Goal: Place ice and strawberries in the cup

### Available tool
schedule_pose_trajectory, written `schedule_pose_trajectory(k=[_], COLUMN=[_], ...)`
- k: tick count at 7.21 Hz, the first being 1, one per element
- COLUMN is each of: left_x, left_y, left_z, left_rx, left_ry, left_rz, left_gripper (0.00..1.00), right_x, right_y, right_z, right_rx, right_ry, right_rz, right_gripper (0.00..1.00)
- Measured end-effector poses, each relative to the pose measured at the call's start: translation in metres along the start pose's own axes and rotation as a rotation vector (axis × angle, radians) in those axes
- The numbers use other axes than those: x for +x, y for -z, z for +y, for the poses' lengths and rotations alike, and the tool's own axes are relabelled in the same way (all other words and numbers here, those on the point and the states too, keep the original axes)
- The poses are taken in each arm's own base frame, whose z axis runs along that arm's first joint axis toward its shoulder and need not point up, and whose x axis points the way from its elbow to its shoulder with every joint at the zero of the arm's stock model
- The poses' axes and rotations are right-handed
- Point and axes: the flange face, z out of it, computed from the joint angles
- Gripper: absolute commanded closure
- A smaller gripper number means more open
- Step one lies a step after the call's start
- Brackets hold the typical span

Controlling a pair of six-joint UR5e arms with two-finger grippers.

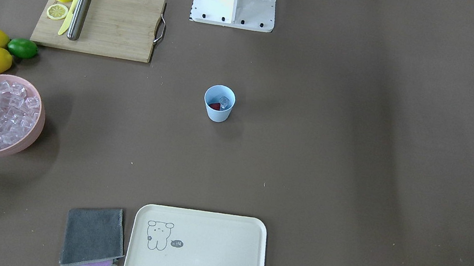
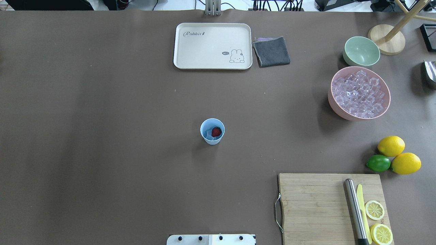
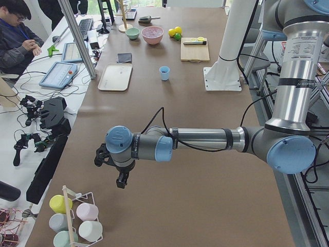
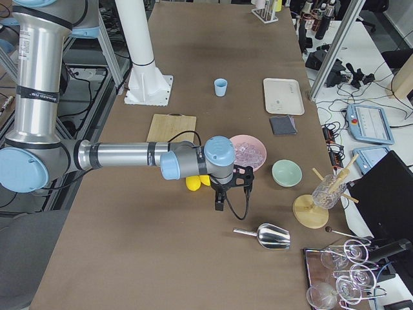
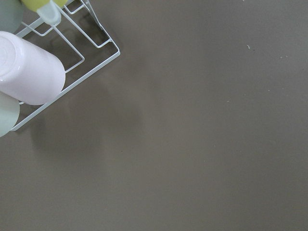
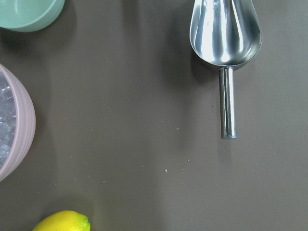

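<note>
Light blue cup (image 2: 212, 131) upright at mid-table, well apart from everything else. Inside it, a red strawberry (image 2: 216, 132) beside a clear ice cube (image 1: 223, 101).

From the cup in the overhead view:
- between 2 and 3 o'clock, pink bowl (image 2: 335, 109) heaped with more ice cubes (image 2: 360, 93)
- at 12 o'clock, cream tray (image 2: 204, 51)
- at 4 o'clock, wooden cutting board (image 2: 316, 204)

Left gripper (image 3: 121, 181) pointing down over bare table near a wire cup rack (image 3: 77, 198); cannot tell whether spread or clenched. Right gripper (image 4: 219, 204) low over the table near the pink bowl and a metal scoop (image 4: 268, 236); likewise cannot tell its grip.
</note>
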Motion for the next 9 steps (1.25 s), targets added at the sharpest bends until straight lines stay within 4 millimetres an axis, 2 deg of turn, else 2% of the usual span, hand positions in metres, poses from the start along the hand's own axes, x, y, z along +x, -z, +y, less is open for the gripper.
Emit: schedule_pose_trajectory(k=[9], left_x=[0.002], left_y=[0.0015], left_z=[-0.007], left_rx=[0.002], left_ry=[-0.005], left_rz=[-0.014], left_gripper=[0.02], right_x=[-0.0036], right_y=[0.0027], right_z=[-0.007], right_rx=[0.009], right_ry=[0.006], right_rz=[0.01], right_gripper=[0.0])
